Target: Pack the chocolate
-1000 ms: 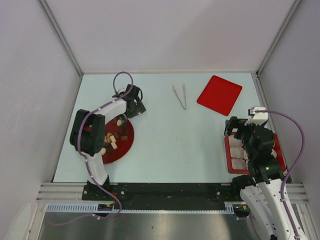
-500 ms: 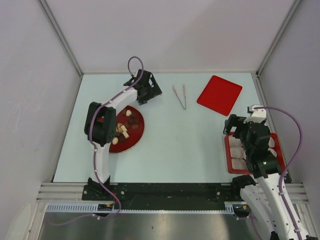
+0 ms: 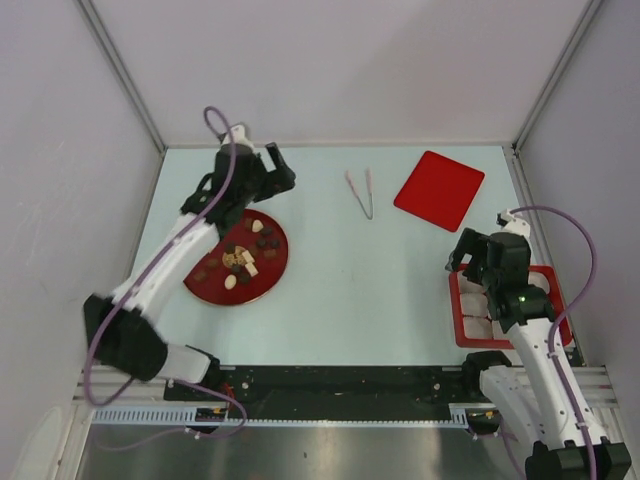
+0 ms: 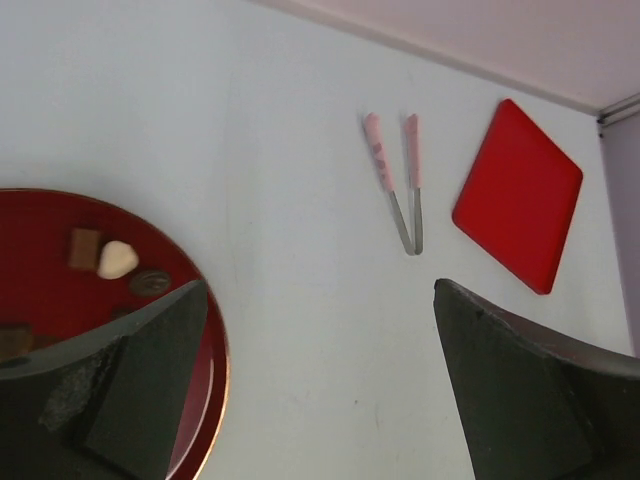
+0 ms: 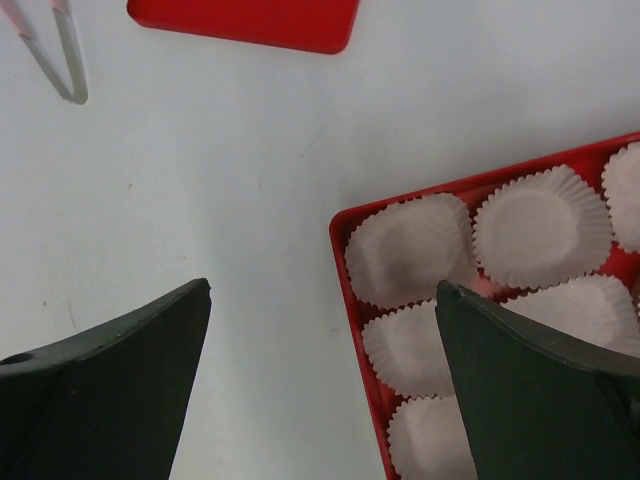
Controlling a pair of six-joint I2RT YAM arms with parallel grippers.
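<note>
Chocolate (image 3: 240, 262) is still lying on the red plate (image 3: 200, 288), now behind the left gripper (image 3: 275, 175), which is swinging clear, fingers spread and empty, tongs (image 3: 360, 192) ahead. Right gripper (image 3: 460, 252) is hovering agape beside the cups (image 5: 540, 225); packing apparently not yet begun.

Red plate (image 4: 35, 215): cut off at left edge, near part behind the left gripper (image 4: 321, 286). Red box (image 5: 341, 225): runs off right edge. Tongs (image 5: 68, 55): handles cropped at top.
</note>
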